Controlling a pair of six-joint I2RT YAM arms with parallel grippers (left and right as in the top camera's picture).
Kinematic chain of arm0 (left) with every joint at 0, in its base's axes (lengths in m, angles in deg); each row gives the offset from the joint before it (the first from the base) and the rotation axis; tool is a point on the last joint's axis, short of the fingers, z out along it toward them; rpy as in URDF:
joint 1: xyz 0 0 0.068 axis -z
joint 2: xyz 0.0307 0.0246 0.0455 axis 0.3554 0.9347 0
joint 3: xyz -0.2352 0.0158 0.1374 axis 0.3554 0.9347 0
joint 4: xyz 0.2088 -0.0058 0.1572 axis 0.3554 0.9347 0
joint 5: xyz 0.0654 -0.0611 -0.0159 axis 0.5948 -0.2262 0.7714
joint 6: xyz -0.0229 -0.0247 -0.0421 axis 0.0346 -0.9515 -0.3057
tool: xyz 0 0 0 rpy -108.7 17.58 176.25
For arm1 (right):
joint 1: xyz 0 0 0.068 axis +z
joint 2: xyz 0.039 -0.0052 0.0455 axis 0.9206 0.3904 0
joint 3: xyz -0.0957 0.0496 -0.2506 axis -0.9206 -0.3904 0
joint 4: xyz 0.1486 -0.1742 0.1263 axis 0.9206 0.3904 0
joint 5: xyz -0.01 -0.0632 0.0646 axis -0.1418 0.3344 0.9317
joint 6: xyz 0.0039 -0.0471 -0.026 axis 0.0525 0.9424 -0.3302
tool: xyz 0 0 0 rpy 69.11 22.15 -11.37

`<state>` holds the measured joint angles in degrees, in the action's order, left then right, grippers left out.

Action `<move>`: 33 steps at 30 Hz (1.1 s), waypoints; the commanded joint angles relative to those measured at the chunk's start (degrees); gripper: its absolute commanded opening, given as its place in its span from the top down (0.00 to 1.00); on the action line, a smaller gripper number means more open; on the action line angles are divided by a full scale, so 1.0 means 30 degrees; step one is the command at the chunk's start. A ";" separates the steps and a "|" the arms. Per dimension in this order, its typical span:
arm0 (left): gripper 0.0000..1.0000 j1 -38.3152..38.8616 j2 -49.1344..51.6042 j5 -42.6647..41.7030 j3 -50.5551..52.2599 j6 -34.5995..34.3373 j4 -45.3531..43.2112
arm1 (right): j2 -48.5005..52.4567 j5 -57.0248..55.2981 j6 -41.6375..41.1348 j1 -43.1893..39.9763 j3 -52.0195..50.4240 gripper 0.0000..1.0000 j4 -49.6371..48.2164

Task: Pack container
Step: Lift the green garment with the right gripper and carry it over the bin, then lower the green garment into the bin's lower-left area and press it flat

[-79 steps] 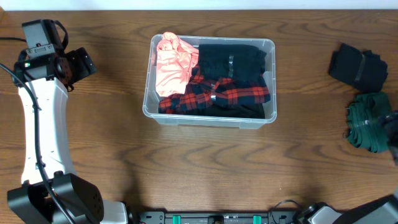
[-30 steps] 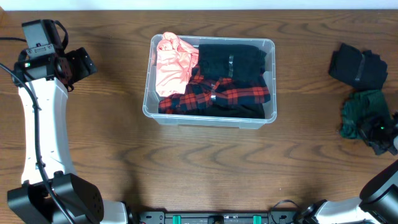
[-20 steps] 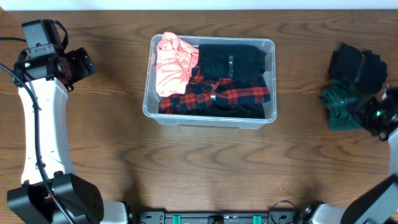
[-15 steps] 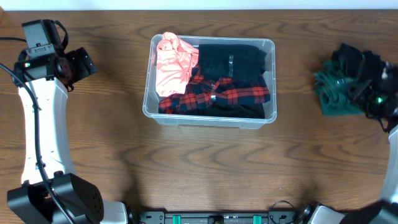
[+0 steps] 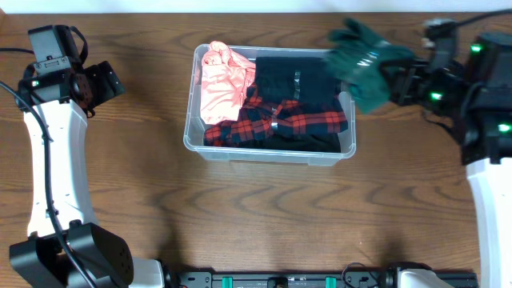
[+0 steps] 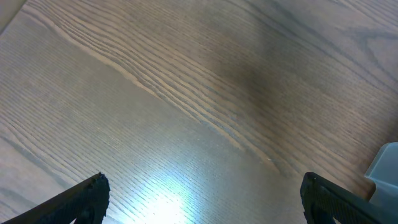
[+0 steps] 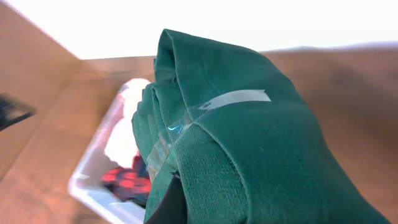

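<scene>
Container (image 5: 269,157) sits mid-table, slightly toward the far edge, long side left to right; clear walls, thick rim, rounded corners; packed with a pink garment (image 5: 223,78) at its left end, a black garment (image 5: 297,75) across the far right part, and a red-and-black plaid garment (image 5: 282,121) along the near side, overlapping the black one. Right gripper (image 5: 394,82) is up above the table just right of the container's far right corner, clamped on a folded green garment (image 5: 362,62); the garment is off the table and its left part overhangs that corner of the container, not touching the clothes inside as far as can be told. Right wrist view is mostly filled by the green garment (image 7: 249,162), with a strip of clear tape (image 7: 231,101) across its fold; the container (image 7: 93,177) shows low at left, below and beyond it. Right arm (image 5: 484,120) comes in from the right edge. Left arm (image 5: 50,160) stands at the far left, well apart from the container; left gripper (image 5: 104,80) points toward the container, fingers spread wide, nothing between them. Left wrist view: left gripper (image 6: 202,190) over bare wooden table (image 6: 186,93), both dark fingertips (image 6: 87,194) at the bottom corners; a corner of the container (image 6: 384,167) at the right edge.
</scene>
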<state>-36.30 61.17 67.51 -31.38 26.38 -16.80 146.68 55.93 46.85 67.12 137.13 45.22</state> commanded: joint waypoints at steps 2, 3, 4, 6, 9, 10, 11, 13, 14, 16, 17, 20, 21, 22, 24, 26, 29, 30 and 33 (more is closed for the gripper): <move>0.02 -0.0066 -0.0015 0.0168 0.0007 -0.0168 0.0000 | -0.0153 0.0678 0.0415 0.3075 0.0685 0.99 -0.1392; 0.02 -0.0066 -0.0015 0.0168 0.0007 -0.0168 0.0000 | 0.0073 0.0685 0.0437 0.3869 0.0685 0.99 -0.1800; 0.02 -0.0066 -0.0015 0.0168 0.0007 -0.0168 0.0000 | 0.0291 0.0721 0.0437 0.4524 0.0685 0.99 -0.2113; 0.02 -0.0066 -0.0015 0.0168 0.0007 -0.0168 0.0000 | 0.0838 0.0729 0.0641 0.5865 0.0685 0.99 -0.2572; 0.02 -0.0066 -0.0015 0.0168 0.0007 -0.0168 0.0000 | 0.1865 0.1399 0.1428 0.7694 0.0685 0.99 -0.3067; 0.02 -0.0066 -0.0015 0.0168 0.0007 -0.0168 0.0000 | 0.2193 0.1727 0.1719 0.8174 0.0685 0.99 -0.3191; 0.02 -0.0066 -0.0015 0.0160 0.0007 -0.0168 0.0000 | 0.2514 0.1982 0.1989 0.8612 0.0685 0.99 -0.3271; 0.02 -0.0066 -0.0015 0.0168 0.0007 -0.0168 0.0000 | 0.3198 0.2229 0.2382 0.9428 0.0685 0.99 -0.3359; 0.02 -0.0066 -0.0015 0.0168 0.0007 -0.0168 0.0000 | 0.3497 0.2229 0.2557 0.9748 0.0685 0.99 -0.3359; 0.02 -0.0066 -0.0015 0.0160 0.0007 -0.0168 0.0000 | 0.4124 0.2222 0.2681 1.0287 0.0685 0.99 -0.3388; 0.02 -0.0066 -0.0015 0.0168 0.0007 -0.0168 0.0000 | 0.4415 0.2229 0.2790 1.0506 0.0685 0.99 -0.3424; 0.02 -0.0066 -0.0015 0.0168 0.0007 -0.0168 0.0000 | 0.5187 0.2222 0.2790 1.0877 0.0685 0.99 -0.3701; 0.02 -0.0066 -0.0015 0.0168 0.0007 -0.0168 0.0000 | 0.5377 0.2229 0.2783 1.0928 0.0685 0.99 -0.3759; 0.02 -0.0066 -0.0015 0.0168 0.0007 -0.0168 0.0000 | 0.5523 0.2229 0.2783 1.0965 0.0685 0.99 -0.3796; 0.02 -0.0066 -0.0015 0.0168 0.0007 -0.0168 0.0000 | 0.5770 0.2222 0.2783 1.0994 0.0685 0.99 -0.3840; 0.02 -0.0066 -0.0015 0.0168 0.0007 -0.0168 0.0000 | 0.5909 0.2222 0.2790 1.0987 0.0685 0.99 -0.3840; 0.02 -0.0066 -0.0015 0.0168 0.0007 -0.0168 0.0000 | 0.6033 0.2208 0.3038 1.0979 0.0685 0.99 -0.3876; 0.02 -0.0066 -0.0015 0.0168 0.0007 -0.0168 0.0000 | 0.6076 0.2215 0.3104 1.0987 0.0685 0.99 -0.3920; 0.02 -0.0066 -0.0015 0.0168 0.0007 -0.0168 0.0000 | 0.6164 0.2222 0.3067 1.0994 0.0685 0.99 -0.4153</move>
<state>-36.30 61.17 67.51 -31.38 26.38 -16.80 164.84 61.09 54.68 99.49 137.85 33.64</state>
